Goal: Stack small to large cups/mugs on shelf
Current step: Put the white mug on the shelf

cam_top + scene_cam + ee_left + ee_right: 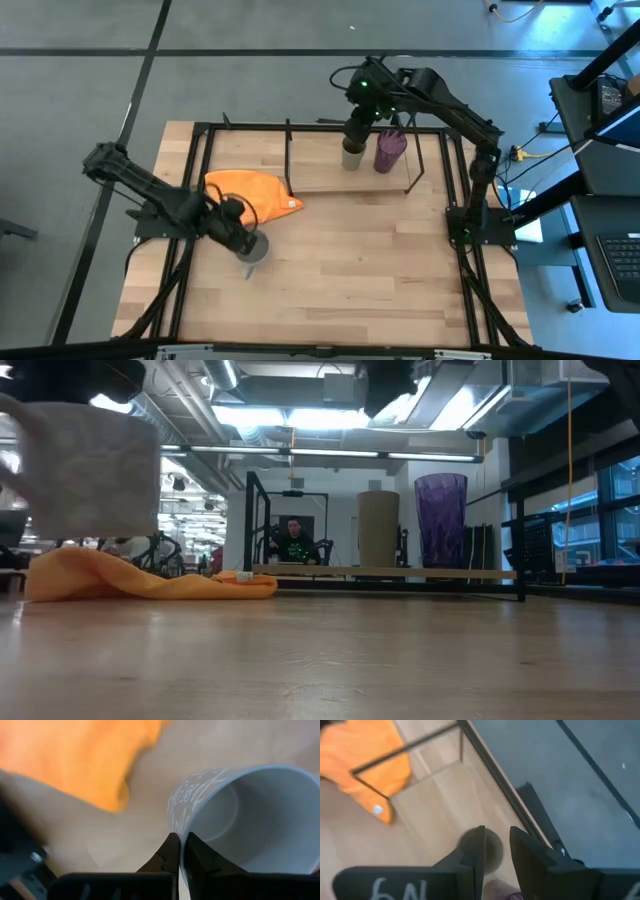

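Observation:
My left gripper (243, 240) is shut on the grey mug (256, 248), held above the table's near left part; in the low view the mug (85, 470) hangs high over the orange cloth (140, 575). The olive-green cup (352, 154) and the purple ribbed cup (390, 150) stand upright side by side on the shelf board (300, 571). My right gripper (357, 128) hovers above the olive cup (490, 854) with its fingers a little apart, touching nothing. My left gripper holds the grey mug by its rim wall (183, 834), one finger (200, 857) inside the mug and one (167, 856) outside. The mug is lifted clear of the table, its open mouth turned toward the wrist camera.
The orange cloth (250, 192) lies on the table just left of the shelf. The shelf's black wire frames (288, 150) stand at its sides. A black frame (200, 170) runs round the table edges. A person (293, 540) sits far behind the table.

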`<action>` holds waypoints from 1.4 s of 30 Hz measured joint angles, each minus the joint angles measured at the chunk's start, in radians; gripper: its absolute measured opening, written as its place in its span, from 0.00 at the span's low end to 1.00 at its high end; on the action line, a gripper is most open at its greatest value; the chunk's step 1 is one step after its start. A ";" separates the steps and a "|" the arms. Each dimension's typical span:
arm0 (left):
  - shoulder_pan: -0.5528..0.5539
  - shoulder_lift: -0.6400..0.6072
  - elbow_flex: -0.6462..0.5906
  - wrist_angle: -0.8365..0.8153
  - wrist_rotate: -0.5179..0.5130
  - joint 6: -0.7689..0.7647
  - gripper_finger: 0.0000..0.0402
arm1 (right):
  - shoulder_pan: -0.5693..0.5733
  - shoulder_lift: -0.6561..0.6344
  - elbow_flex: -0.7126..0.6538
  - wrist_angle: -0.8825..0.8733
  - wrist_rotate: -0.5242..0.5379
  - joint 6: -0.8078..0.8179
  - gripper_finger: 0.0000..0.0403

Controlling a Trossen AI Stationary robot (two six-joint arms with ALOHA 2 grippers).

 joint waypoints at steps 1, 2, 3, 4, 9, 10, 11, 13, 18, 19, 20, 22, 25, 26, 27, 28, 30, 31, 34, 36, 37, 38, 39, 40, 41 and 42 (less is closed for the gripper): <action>0.024 -0.017 0.000 -0.010 -0.008 0.019 0.01 | 0.011 -0.011 0.000 0.004 0.000 0.007 0.22; 0.050 -0.033 0.000 -0.013 -0.014 0.042 0.01 | 0.021 -0.022 0.000 0.004 0.000 0.025 0.22; 0.077 -0.047 0.000 -0.011 -0.017 0.068 0.01 | 0.030 -0.032 0.000 0.004 0.000 0.037 0.22; 0.106 -0.059 0.003 -0.010 -0.017 0.095 0.01 | 0.040 -0.042 0.000 0.004 0.000 0.056 0.22; 0.243 -0.075 0.095 0.012 -0.017 0.273 0.01 | 0.076 -0.060 0.001 -0.054 0.020 0.157 0.22; 0.268 -0.073 0.119 0.010 -0.017 0.308 0.01 | 0.085 -0.060 0.001 -0.075 0.036 0.174 0.22; 0.290 -0.070 0.144 0.006 -0.017 0.340 0.01 | 0.094 -0.060 0.001 -0.092 0.057 0.188 0.22; 0.325 -0.059 0.194 0.004 -0.016 0.396 0.01 | 0.112 -0.061 -0.001 -0.125 0.109 0.217 0.22; 0.396 -0.007 0.302 -0.029 0.011 0.504 0.01 | 0.151 -0.062 -0.011 -0.153 0.223 0.300 0.22; 0.412 0.011 0.320 -0.030 0.022 0.531 0.01 | 0.159 -0.062 -0.011 -0.148 0.227 0.318 0.22; 0.428 0.033 0.341 -0.027 0.034 0.560 0.01 | 0.167 -0.062 -0.011 -0.138 0.227 0.333 0.22; 0.466 0.080 0.383 -0.020 0.056 0.626 0.01 | 0.196 -0.062 -0.011 -0.105 0.233 0.345 0.22; 0.527 0.154 0.442 -0.022 0.071 0.731 0.01 | 0.251 -0.066 -0.011 -0.059 0.239 0.341 0.22; 0.549 0.173 0.463 -0.021 0.077 0.764 0.01 | 0.266 -0.067 -0.011 -0.055 0.238 0.340 0.22; 0.572 0.191 0.484 -0.018 0.079 0.798 0.01 | 0.279 -0.068 -0.011 -0.051 0.239 0.340 0.22; 0.595 0.205 0.505 -0.014 0.084 0.828 0.01 | 0.289 -0.069 -0.011 -0.052 0.240 0.340 0.22; 0.646 0.233 0.539 -0.004 0.116 0.884 0.01 | 0.310 -0.070 -0.011 -0.057 0.243 0.344 0.22; 0.670 0.250 0.556 0.000 0.132 0.910 0.01 | 0.321 -0.071 -0.011 -0.057 0.244 0.352 0.22; 0.734 0.300 0.597 0.003 0.171 0.980 0.01 | 0.355 -0.083 -0.011 -0.051 0.246 0.368 0.22; 0.772 0.333 0.614 0.002 0.201 1.021 0.01 | 0.382 -0.097 -0.011 -0.035 0.298 0.379 0.22; 0.789 0.352 0.622 0.002 0.213 1.038 0.01 | 0.393 -0.104 -0.011 -0.030 0.337 0.390 0.22; 0.803 0.370 0.628 0.004 0.219 1.056 0.01 | 0.404 -0.113 -0.011 -0.015 0.377 0.396 0.22; 0.819 0.388 0.632 0.007 0.223 1.072 0.01 | 0.414 -0.125 -0.011 -0.003 0.417 0.407 0.22; 0.833 0.405 0.633 0.011 0.231 1.085 0.01 | 0.422 -0.135 -0.011 0.004 0.455 0.419 0.22; 0.846 0.421 0.634 0.018 0.244 1.095 0.01 | 0.428 -0.147 -0.011 0.015 0.482 0.427 0.22; 0.860 0.435 0.634 0.033 0.258 1.103 0.01 | 0.434 -0.159 -0.011 0.022 0.501 0.440 0.22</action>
